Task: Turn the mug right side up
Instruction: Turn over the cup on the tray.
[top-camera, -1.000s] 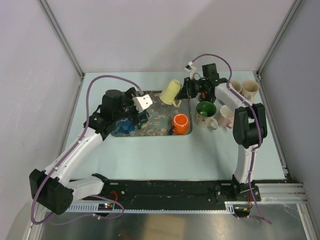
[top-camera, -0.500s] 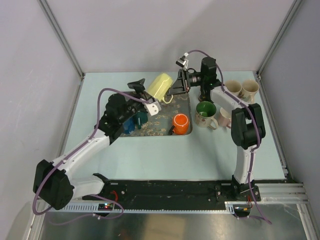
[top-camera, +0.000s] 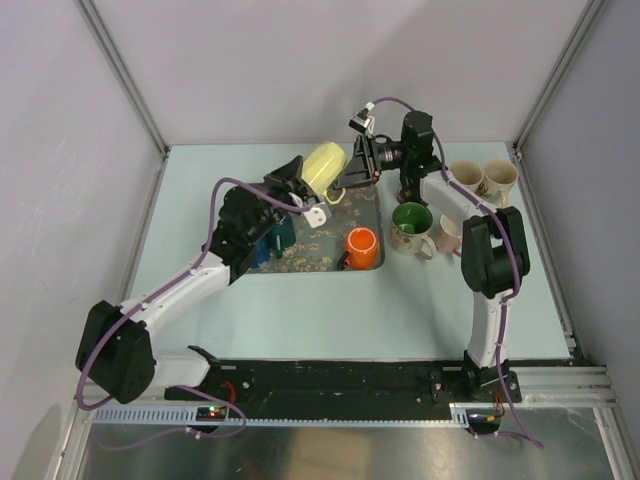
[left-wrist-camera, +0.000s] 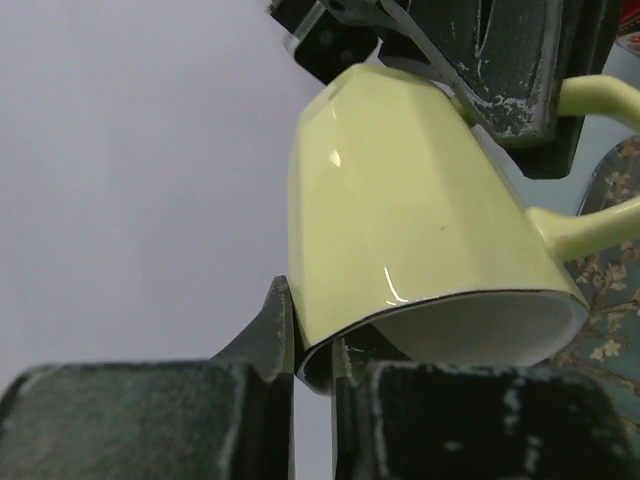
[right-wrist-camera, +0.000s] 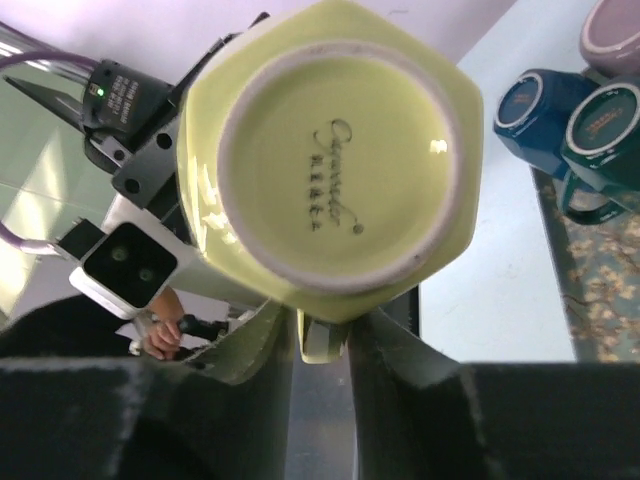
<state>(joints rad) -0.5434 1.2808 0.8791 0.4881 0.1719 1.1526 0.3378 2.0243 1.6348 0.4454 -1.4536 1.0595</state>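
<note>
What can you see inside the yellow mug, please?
The yellow mug shows only a strip of plain white inner wall at its rim, nothing on it. Deeper inside is hidden by the mug's own wall and the left gripper straddling the rim.

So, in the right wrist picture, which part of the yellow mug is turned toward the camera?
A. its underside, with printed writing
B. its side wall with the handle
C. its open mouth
A: the yellow mug, held in the left gripper, shows its round underside with a dark script mark in the middle.
</note>
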